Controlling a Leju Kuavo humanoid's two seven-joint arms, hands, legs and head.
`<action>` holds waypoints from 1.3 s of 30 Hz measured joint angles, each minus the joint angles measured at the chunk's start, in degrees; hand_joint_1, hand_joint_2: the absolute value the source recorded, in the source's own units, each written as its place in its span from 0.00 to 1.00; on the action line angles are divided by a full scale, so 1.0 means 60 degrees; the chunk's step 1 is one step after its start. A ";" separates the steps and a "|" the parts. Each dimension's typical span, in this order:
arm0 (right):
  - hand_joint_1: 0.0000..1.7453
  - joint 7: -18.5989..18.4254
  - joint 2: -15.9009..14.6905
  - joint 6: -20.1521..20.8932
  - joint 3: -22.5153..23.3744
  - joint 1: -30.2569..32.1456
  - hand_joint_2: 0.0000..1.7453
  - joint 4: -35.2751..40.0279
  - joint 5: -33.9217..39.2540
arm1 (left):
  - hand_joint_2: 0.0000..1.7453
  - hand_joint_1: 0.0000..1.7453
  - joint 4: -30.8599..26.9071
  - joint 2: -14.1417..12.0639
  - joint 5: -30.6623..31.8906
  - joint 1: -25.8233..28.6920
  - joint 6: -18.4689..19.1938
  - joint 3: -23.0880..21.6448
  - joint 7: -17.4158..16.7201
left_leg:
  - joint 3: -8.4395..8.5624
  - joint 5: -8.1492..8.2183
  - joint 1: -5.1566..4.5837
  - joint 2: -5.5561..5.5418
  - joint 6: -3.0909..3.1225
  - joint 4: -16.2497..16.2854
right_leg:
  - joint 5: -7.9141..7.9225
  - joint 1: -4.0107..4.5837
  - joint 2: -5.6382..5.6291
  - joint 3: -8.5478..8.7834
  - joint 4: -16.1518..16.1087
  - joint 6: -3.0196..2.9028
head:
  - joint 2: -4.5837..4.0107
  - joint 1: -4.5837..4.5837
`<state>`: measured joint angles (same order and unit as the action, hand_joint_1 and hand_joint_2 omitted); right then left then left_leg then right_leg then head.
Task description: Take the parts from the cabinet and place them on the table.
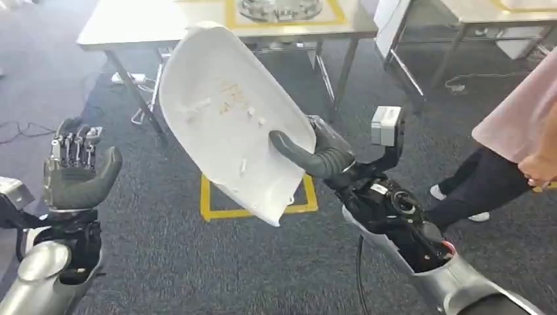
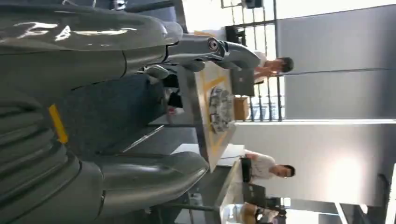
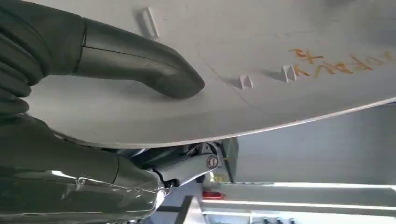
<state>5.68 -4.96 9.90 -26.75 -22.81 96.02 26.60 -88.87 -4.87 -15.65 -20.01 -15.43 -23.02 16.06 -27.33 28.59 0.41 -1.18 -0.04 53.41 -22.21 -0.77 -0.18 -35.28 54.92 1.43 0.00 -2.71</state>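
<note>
The white moulded shell part [image 1: 230,118] is held up in the air in front of the robot, above the grey carpet [image 1: 164,262] and a yellow taped square [image 1: 217,209] on the floor, tilted with its hollow inner face toward the head camera; orange handwriting [image 3: 343,63] and small raised tabs mark that face. The right hand [image 1: 315,154] grips its lower right edge, thumb [image 3: 140,58] pressed on the inner face and fingers behind the rim. The left hand [image 1: 75,167] is raised at the left, well apart from the part, holding nothing, fingers upright and spread. Beyond stands a metal table [image 1: 131,26] bearing a round metal part [image 1: 281,9] inside a yellow outline. A person [image 1: 506,151] stands at the right.
</note>
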 joint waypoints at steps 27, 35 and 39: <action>1.00 0.0007 -0.0055 0.0004 -0.0033 0.0023 1.00 0.0142 0.0004 | 1.00 0.00 -0.0044 -0.0117 0.0007 0.0103 -0.0007 -0.0073 0.0073 | 0.0532 0.0260 -0.0303 -0.0040 0.0485 0.0041 | -0.0981 0.0162 -0.0074 -0.1154 0.0776 -0.0272 | 0.0000 -0.0077; 1.00 0.0029 -0.0069 0.0026 -0.0026 -0.0097 1.00 0.0219 0.0011 | 1.00 0.00 -0.0029 -0.0098 0.0036 0.0021 -0.0007 -0.0153 0.0095 | -0.0279 -0.0184 -0.0082 -0.0022 0.0088 0.2037 | 0.0593 0.0334 -0.0188 -0.0094 -0.0508 -0.0597 | -0.0004 0.0065; 1.00 0.0015 -0.0069 0.0022 -0.0069 -0.0010 1.00 0.0146 0.0007 | 1.00 0.00 0.0022 -0.0138 0.0036 0.0167 -0.0007 -0.0168 0.0084 | -0.2603 0.1155 0.0042 0.0073 -0.0082 0.3047 | -0.0367 0.0139 -0.0202 0.1038 -0.0521 -0.0513 | 0.0000 0.0124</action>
<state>5.77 -5.38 10.03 -27.17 -22.87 96.89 26.64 -88.74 -5.70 -15.43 -19.01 -15.47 -24.02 16.57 -42.95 35.52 0.66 -0.74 -0.53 71.69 -24.41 0.06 -1.39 -29.06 51.80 -1.65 0.00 -1.97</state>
